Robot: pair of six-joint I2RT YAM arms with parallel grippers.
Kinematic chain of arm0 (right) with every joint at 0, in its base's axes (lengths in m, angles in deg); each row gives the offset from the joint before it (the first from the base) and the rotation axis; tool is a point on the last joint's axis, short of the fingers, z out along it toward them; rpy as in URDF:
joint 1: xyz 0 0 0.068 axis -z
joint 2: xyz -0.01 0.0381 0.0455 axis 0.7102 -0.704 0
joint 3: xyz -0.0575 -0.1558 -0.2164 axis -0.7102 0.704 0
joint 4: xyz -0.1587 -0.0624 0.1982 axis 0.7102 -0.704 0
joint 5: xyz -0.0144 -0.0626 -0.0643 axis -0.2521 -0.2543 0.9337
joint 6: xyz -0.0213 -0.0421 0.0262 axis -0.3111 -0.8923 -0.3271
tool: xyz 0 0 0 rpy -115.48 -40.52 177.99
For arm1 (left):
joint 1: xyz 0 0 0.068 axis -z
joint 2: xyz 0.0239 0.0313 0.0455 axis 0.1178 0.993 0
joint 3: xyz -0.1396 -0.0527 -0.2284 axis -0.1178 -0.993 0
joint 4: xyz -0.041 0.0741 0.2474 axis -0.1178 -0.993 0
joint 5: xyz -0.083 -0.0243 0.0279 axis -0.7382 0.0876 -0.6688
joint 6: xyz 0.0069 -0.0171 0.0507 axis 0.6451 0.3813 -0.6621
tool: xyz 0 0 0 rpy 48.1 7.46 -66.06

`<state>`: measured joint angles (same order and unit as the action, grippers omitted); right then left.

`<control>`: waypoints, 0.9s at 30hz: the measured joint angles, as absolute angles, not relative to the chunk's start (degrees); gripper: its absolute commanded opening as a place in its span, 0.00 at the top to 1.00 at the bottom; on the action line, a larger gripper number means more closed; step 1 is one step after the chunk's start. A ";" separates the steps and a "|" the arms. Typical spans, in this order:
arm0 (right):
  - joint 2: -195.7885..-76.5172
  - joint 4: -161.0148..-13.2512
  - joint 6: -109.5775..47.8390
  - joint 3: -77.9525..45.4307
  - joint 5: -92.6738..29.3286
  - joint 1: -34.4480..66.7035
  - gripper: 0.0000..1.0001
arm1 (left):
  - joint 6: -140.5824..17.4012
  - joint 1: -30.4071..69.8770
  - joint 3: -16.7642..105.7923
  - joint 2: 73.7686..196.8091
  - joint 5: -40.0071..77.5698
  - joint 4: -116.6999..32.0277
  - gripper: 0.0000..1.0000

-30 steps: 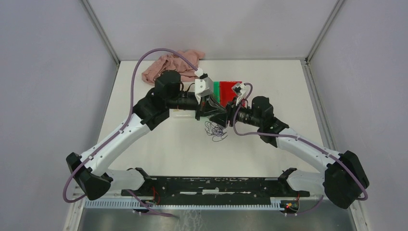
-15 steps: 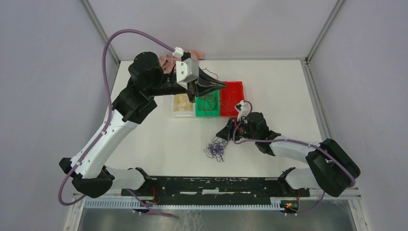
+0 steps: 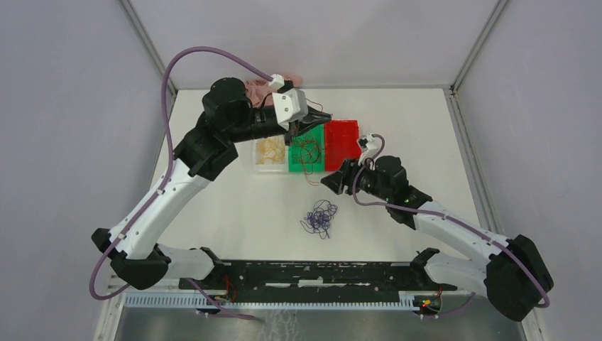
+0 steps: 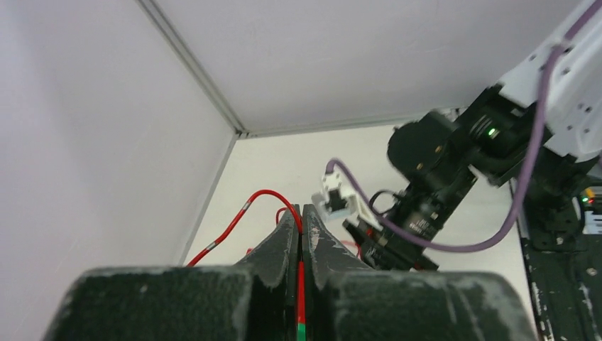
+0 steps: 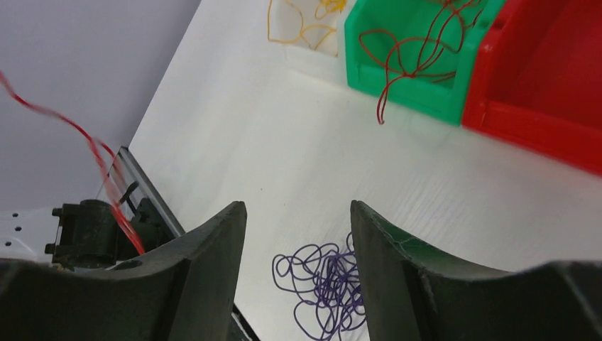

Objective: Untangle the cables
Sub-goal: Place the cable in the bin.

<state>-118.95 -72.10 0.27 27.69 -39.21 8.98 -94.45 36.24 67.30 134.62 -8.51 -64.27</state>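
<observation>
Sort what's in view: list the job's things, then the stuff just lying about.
Job: purple tangle; red cable pinched in the left tool; yellow cables in the clear bin; red-brown cables in the green bin; red bin.
Lying about: pink garment.

The left arm (image 3: 177, 192) is pulling away from the middle of the white table (image 3: 234, 206), where both arms were bunched together a second ago. It is reaching toward the far side. The left gripper (image 3: 323, 116), its fingers pressed together on a thin red wire (image 4: 238, 217), is now hanging above the green plastic bin (image 5: 401, 91). The right gripper (image 5: 298, 213) is backing off from the loose purple wire tangle (image 3: 319, 217) and rising toward the bins, its jaws spreading wider. The purple tangle, dragged nearer the arm bases over the last second, is now lying free on the table.
</observation>
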 measured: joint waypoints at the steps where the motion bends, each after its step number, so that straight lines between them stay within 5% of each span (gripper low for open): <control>1: -117.86 -73.33 -0.32 26.93 -38.03 8.98 0.36 | -95.15 36.24 66.65 134.62 -7.33 -64.17 0.97; 27: -115.39 -86.66 -6.09 18.88 -20.79 9.38 0.35 | -107.21 30.71 56.90 150.14 14.97 -59.12 0.97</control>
